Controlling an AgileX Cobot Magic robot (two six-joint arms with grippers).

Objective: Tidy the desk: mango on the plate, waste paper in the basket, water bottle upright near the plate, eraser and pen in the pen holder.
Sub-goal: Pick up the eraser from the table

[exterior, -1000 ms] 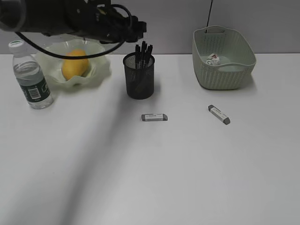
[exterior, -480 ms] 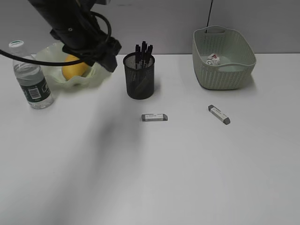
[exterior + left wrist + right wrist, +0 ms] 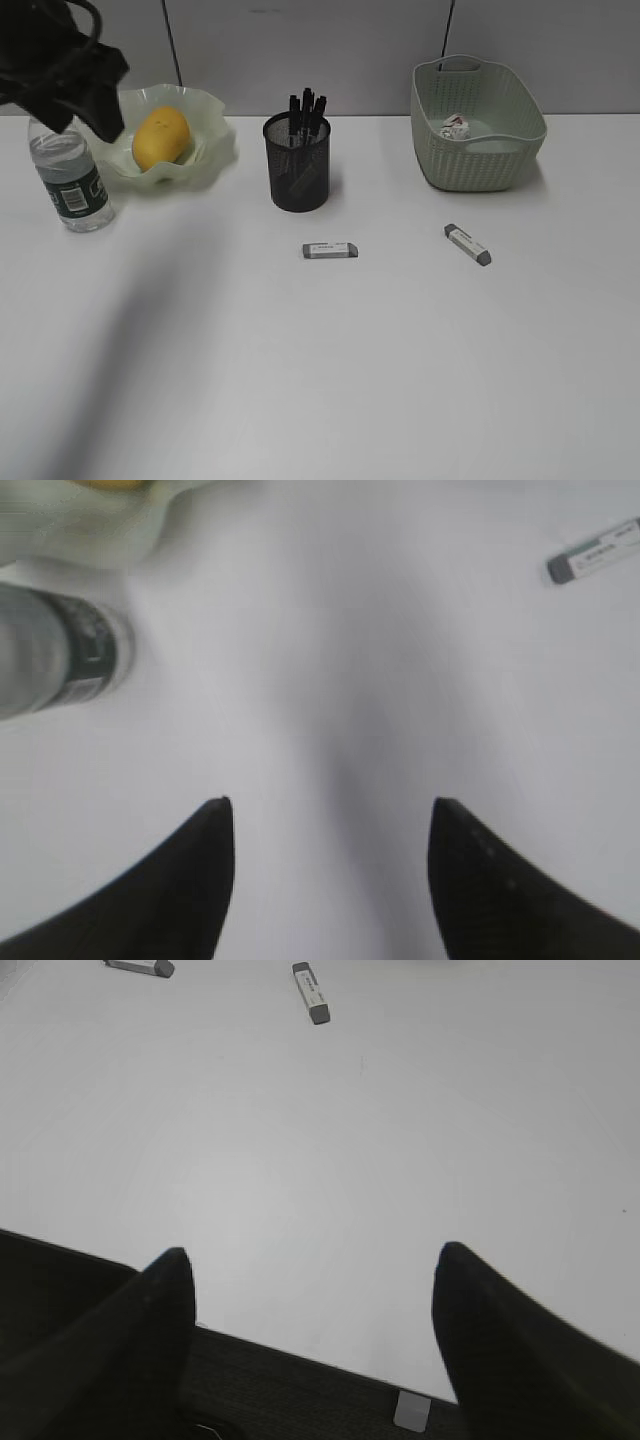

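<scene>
Left gripper (image 3: 330, 825): fingers spread, empty, lower frame
Water bottle (image 3: 55, 650): left edge, blurred
Plate (image 3: 90, 520): upper left corner
Eraser (image 3: 592, 558): upper right, on desk (image 3: 330, 660)

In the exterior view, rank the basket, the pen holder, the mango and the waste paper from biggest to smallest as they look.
1. basket
2. pen holder
3. mango
4. waste paper, partly hidden by the basket wall

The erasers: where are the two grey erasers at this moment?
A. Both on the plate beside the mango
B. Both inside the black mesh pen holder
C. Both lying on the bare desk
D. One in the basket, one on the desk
C. Both erasers, one in front of the pen holder and the other in front of the basket, lie flat on the desk.
</scene>
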